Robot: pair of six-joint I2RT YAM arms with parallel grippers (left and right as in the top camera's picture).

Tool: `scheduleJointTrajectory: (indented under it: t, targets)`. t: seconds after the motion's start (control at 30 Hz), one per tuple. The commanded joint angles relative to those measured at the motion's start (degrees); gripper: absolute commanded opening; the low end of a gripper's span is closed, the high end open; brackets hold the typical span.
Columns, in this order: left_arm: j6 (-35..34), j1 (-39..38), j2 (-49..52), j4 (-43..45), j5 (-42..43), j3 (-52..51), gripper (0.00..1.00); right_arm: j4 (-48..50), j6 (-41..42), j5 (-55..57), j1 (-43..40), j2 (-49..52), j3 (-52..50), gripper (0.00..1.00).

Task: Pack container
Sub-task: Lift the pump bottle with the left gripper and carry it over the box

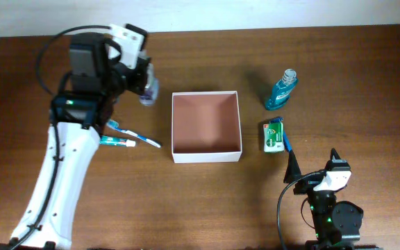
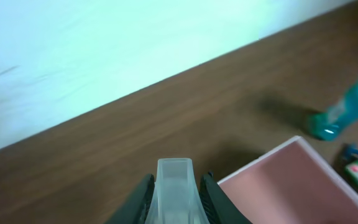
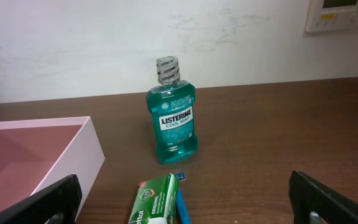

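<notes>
The container [image 1: 206, 157] is a square white box with a reddish-brown inside, empty, at mid-table; its corner shows in the left wrist view [image 2: 291, 183] and its side wall in the right wrist view [image 3: 73, 155]. My left gripper [image 1: 144, 78] hangs just left of the container's far left corner, shut on a small translucent bottle [image 1: 147, 94]; the bottle's pale top [image 2: 175, 180] sits squeezed between both jaws. My right gripper [image 1: 313, 165] stands open near the front right, with nothing between its fingers [image 3: 55, 200].
A teal Listerine bottle [image 1: 281, 90] [image 3: 172, 118] stands right of the container. A green Dettol box [image 1: 272, 135] [image 3: 157, 202] lies beside a blue razor [image 1: 287, 144]. Left of the container lie a toothbrush [image 1: 134, 133] and a toothpaste tube [image 1: 117, 142].
</notes>
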Motion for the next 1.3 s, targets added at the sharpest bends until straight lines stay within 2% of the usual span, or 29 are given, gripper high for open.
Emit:
scheduleJointTrajectory:
  t: [0.0, 0.23, 0.53, 0.73, 0.93, 1.27]
  targets:
    - [5.4, -4.7, -2.0, 1.2, 0.9, 2.0, 0.21, -0.3, 0.0, 0.5, 0.5, -0.3, -0.3, 0.99]
    - [18.2, -10.9, -2.0, -1.1, 1.2, 2.0, 0.15, -0.3, 0.0, 0.5, 0.5, -0.3, -0.3, 0.99]
    - [31.5, -11.0, 0.8, -3.1, 15.8, 2.0, 0.17, -0.3, 0.0, 0.5, 0.5, -0.3, -0.3, 0.99]
    - [36.9, -11.0, 5.3, -3.1, 21.6, 2.0, 0.17, -0.3, 0.0, 0.5, 0.5, -0.3, -0.3, 0.99]
    - [43.3, -10.9, 9.9, -3.1, 23.3, 2.0, 0.16, -0.3, 0.0, 0.5, 0.5, -0.3, -0.3, 0.99]
    - [45.9, -9.3, 14.2, -2.2, 23.3, 2.0, 0.16, -0.3, 0.0, 0.5, 0.5, -0.3, -0.3, 0.99]
